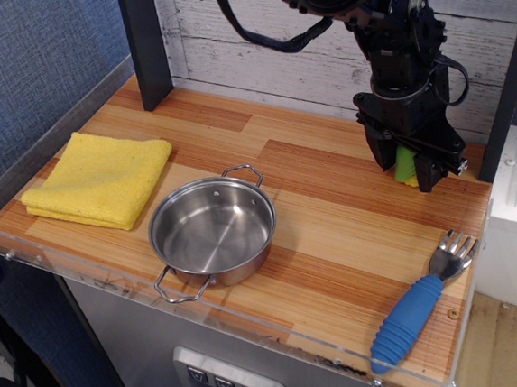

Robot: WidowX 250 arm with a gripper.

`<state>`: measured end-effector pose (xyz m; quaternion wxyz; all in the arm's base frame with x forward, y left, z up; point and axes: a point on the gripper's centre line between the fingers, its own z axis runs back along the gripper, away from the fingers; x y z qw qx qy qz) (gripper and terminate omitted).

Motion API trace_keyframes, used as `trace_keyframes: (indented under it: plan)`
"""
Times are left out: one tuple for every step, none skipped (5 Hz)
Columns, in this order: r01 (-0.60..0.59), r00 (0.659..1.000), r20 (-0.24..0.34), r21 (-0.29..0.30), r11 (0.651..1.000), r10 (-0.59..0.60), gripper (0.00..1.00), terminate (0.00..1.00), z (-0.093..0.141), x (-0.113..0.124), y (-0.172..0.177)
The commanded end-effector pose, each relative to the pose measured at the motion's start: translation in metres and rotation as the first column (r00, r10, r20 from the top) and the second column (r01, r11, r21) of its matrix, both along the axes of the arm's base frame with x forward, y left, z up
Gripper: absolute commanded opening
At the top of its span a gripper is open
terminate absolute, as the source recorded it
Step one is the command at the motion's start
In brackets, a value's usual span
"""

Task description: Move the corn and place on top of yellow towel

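Observation:
The corn (pixel 405 164) shows only as a narrow green and yellow strip between the black fingers, at the back right of the wooden table. My gripper (pixel 409 173) points down over it, low at the table, with its fingers closed against the corn's sides. Most of the corn is hidden by the fingers. The yellow towel (pixel 99 178) lies folded flat at the far left of the table, well away from the gripper.
A steel pot (pixel 212 229) with two handles stands between the towel and the gripper. A blue-handled fork (pixel 422 301) lies at the front right corner. A black post (pixel 144 45) rises at the back left. The white plank wall is close behind the arm.

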<state>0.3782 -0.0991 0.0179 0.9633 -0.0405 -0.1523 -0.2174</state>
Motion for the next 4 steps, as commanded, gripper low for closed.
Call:
trace_keyframes:
  plan:
    - [-0.011,0.998,0.059,-0.028,1.000,0.013,0.00,0.00,0.047,-0.018,0.007]
    - [-0.015,0.996,0.090,-0.055,0.998,0.019,0.00,0.00,0.077,-0.026,0.010]
    - [-0.036,0.994,0.105,-0.067,0.997,0.043,0.00,0.00,0.099,-0.036,0.024]
    - [-0.102,0.989,0.101,-0.054,0.993,0.107,0.00,0.00,0.111,-0.052,0.063]
